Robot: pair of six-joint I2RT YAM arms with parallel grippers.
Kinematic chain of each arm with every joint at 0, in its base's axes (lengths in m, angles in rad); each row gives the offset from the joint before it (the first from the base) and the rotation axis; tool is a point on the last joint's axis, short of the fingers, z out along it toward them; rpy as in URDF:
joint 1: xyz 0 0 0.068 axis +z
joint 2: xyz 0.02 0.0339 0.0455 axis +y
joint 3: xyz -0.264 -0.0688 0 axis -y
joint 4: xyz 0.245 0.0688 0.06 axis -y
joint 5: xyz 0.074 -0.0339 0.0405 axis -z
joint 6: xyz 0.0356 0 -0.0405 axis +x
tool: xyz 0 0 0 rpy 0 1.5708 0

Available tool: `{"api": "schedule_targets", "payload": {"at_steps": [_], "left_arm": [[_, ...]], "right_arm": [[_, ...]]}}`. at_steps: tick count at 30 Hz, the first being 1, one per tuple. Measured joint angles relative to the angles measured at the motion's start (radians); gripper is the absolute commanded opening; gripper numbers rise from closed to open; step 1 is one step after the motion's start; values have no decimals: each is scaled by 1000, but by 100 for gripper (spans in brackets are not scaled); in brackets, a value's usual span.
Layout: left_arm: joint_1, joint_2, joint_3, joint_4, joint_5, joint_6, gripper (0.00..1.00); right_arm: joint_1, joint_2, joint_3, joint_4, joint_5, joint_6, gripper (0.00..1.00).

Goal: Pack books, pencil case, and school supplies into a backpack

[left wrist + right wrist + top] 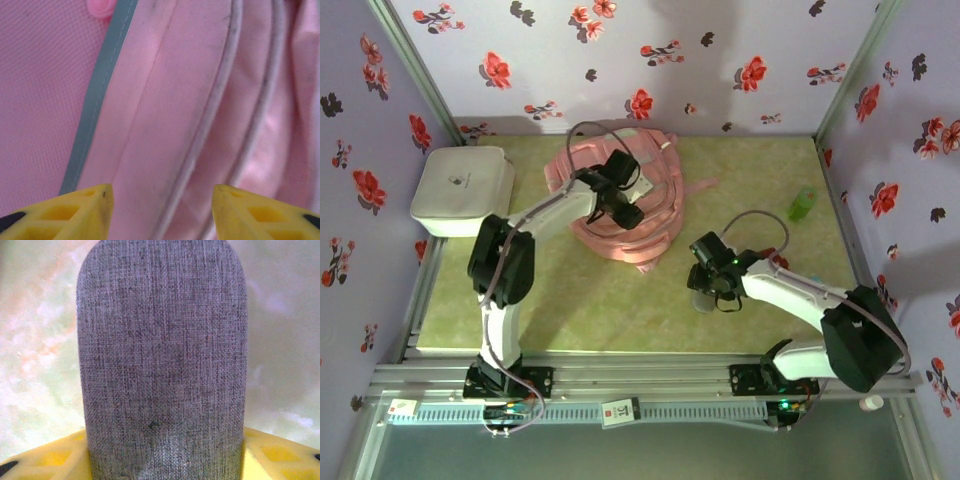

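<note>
1. Top view.
   - The backpack (630, 245) lies slumped on the table (620, 310).
   - The left gripper (623, 207) sits directly over the backpack's middle.
   - The right gripper (708, 292) hangs off the backpack's near-right side, clear of the fabric, low over the table.
   - The pencil case (703, 301) shows as a grey stub at the right gripper's fingers, so it too lies to the near-right of the backpack and does not touch it.
2. Left wrist view.
   - The gripper's yellow fingers (75, 212) stand apart, straddling a piped seam of the backpack.
   - A grey-green trim strip runs just left of that seam.
   - No fold looks pinched between the fingers.
3. Right wrist view.
   - The right gripper is clamped on the pencil case, with a yellow finger (45, 460) pressed against each flank.
   - The case's long axis runs straight out from the grip, rounded end foremost, over bare table.
   - Judgement:
     - The backpack lies to the far-left of the held case.
     - The right arm carries the case while the left arm is the one at the bag.
     - The case probably has to go in rounded end first.
     - From these views I cannot tell where the bag's opening is.
</note>
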Motion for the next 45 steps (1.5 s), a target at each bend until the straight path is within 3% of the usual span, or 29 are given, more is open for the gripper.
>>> {"api": "schedule_targets", "payload": {"at_steps": [3,10,15,23,32,41,45], "left_arm": [[-1,54,49,-22,-25,53,51],[-23,89,103,-71,-57,126,15],[-25,65,101,-64,-68,133,0],[-10,-84,88,-19,-56,99,0],[-38,-164,128,5,6,-59,0],[-89,-194,150,19,39,-183,0],[-89,-225,139,39,23,-204,0]], "right_arm": [[-12,0,0,29,-21,0,57],[-39,0,0,100,-60,3,58],[-56,0,0,164,-95,5,58],[-90,-22,0,237,-145,5,59],[-150,-85,28,394,-253,62,59],[-158,119,187,568,-316,214,60],[-161,230,247,629,-332,271,68]]}}
